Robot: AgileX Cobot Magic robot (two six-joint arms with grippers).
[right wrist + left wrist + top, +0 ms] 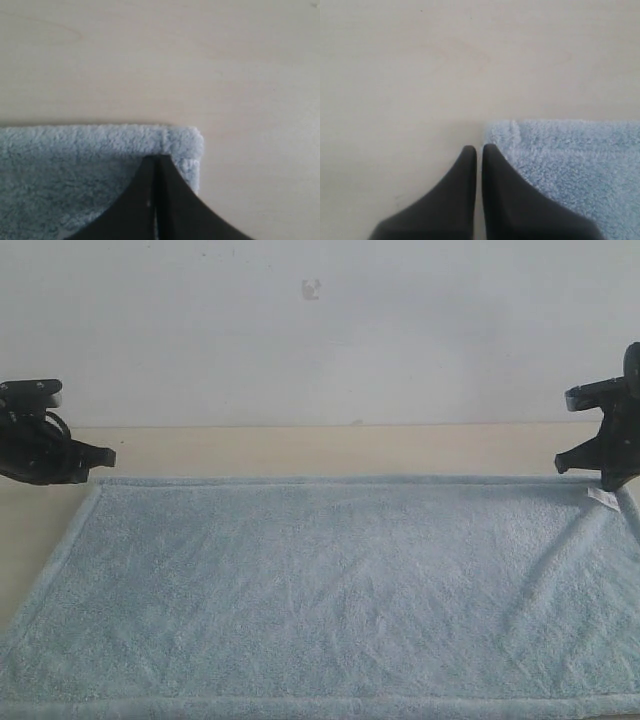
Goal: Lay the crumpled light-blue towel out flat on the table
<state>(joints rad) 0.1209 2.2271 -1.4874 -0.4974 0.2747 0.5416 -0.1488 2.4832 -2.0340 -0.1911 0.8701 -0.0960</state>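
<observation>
The light-blue towel (340,590) lies spread out on the beige table (300,448), its hemmed edges straight and a small white label (601,497) at its back right corner. My left gripper (108,454) hovers at the back left corner, jaws shut with nothing between them. In the left wrist view its tips (476,148) sit over bare table right beside the towel's corner (560,165). My right gripper (563,464) is over the back right corner, shut. Its tips (156,159) sit just inside the towel's corner hem (187,142), and no cloth shows between them.
A plain white wall (320,330) rises behind the table's far edge. Bare table shows as a strip behind the towel and at its left side (35,520). The towel's front edge runs along the bottom of the exterior view.
</observation>
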